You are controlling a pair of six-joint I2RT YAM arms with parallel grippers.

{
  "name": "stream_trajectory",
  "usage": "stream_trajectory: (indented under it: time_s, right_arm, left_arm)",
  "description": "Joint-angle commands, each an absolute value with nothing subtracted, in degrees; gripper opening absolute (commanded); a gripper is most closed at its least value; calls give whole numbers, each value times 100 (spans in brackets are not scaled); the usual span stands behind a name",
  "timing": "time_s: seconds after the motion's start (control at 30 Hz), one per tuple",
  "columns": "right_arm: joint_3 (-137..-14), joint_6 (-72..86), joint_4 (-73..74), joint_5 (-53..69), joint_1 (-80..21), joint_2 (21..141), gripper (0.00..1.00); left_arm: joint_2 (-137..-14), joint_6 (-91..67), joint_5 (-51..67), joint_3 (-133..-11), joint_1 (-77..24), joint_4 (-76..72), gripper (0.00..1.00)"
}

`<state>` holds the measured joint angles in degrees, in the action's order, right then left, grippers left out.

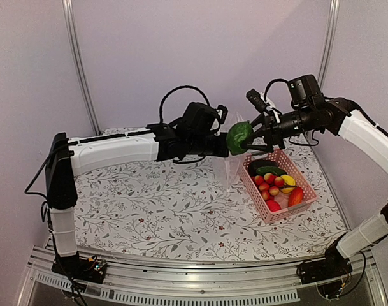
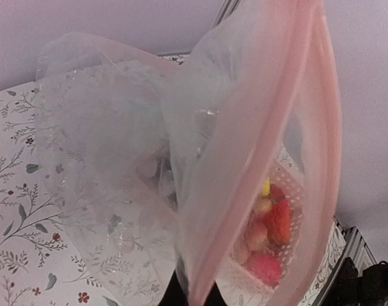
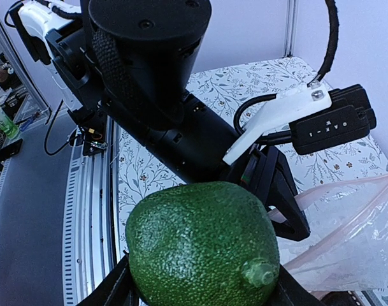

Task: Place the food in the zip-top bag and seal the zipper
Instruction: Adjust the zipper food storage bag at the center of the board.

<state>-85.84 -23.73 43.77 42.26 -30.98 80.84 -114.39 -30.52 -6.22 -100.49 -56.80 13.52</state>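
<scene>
Green fruit (image 1: 239, 136) held by right gripper (image 1: 246, 138), clear bag (image 1: 232, 169) pinched in left gripper (image 1: 223, 148), pink basket (image 1: 293, 210) just beside.

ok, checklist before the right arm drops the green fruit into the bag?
1. Grip: right tool holds the green fruit: ok.
2. Hold: left tool shut on the bag edge: ok.
3. Position: fruit above the bag in the top view: ok.
4. Bag mouth open wide enough: cannot tell.
5. Bagging: remaining food not ok, it sits in the pink basket.
</scene>
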Motion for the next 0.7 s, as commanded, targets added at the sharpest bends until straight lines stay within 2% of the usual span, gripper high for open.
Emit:
stream_trajectory:
  time_s: [0.0,0.17,0.37,0.67]
  right_arm:
    - [-8410,-2017,3802,4584,-3111,8339,42]
    - [-8276,-1864,3604,3768,-3099,8484,43]
    - [-8154,-1668,3494,3671,-3023,8668,43]
    - [-8298,-1538,3461,3317,-3023,8650,43]
  left_arm:
    - [-11124,-3103,-406,-9857,-5798,956,0]
    - [-10726,-3224,-473,-9321,-5829,650,0]
    - [-10184,-3434,-506,-8542,-5862,108,0]
    - [-9996,-3495,-548,-8412,-5899,103,0]
